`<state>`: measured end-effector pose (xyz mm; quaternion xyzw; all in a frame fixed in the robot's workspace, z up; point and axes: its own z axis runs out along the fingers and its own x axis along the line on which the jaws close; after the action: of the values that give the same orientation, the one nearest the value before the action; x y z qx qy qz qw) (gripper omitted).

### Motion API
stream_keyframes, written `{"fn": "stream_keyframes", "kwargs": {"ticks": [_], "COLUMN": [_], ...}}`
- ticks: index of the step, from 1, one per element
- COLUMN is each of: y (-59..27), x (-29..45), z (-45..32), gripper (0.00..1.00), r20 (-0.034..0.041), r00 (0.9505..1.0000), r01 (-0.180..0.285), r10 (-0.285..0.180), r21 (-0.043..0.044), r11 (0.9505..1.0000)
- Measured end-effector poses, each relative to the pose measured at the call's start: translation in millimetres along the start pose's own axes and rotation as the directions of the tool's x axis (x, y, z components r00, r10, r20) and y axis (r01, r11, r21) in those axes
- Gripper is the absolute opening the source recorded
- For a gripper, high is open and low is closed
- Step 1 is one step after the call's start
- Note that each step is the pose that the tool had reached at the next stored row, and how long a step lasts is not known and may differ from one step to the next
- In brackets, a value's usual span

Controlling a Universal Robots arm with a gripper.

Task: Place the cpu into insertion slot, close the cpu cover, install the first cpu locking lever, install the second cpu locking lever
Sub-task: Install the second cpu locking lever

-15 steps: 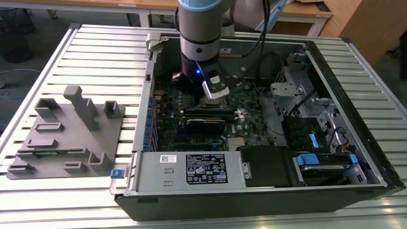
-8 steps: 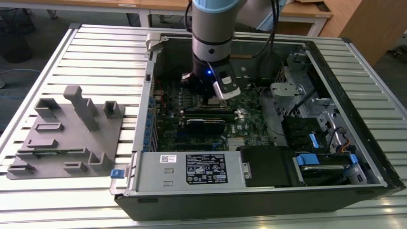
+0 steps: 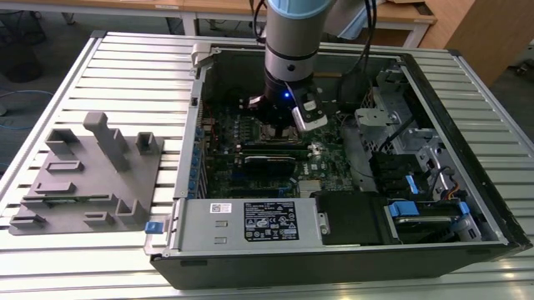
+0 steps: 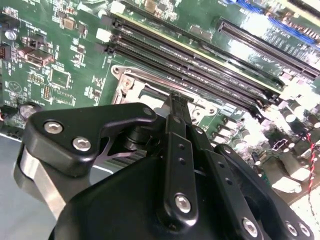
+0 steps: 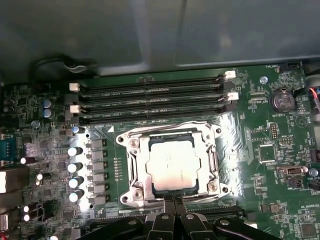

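First wrist view, left to right: green motherboard [image 5: 45,150], then the cpu [image 5: 172,162] already seated in the insertion slot [image 5: 131,165], the cpu cover [image 5: 212,160] down around it. Gripper [image 5: 171,200] at the socket edge, fingers pinched together, holding nothing. Locking levers appear unfinished.

Tool [image 5: 170,201] downward, fingers pressed together
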<state>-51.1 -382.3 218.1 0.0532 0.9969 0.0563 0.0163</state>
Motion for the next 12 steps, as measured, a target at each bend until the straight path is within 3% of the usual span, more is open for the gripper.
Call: {"fn": "stream_keyframes", "kwargs": {"ticks": [12], "y": [21.4], "x": [2.4], "z": [4.2], "gripper": [0.11], "r20": [-0.0001], "r00": [1.0], "r01": [0.001], "r10": [-0.001], "r21": [-0.0001], "r11": [1.0]}}
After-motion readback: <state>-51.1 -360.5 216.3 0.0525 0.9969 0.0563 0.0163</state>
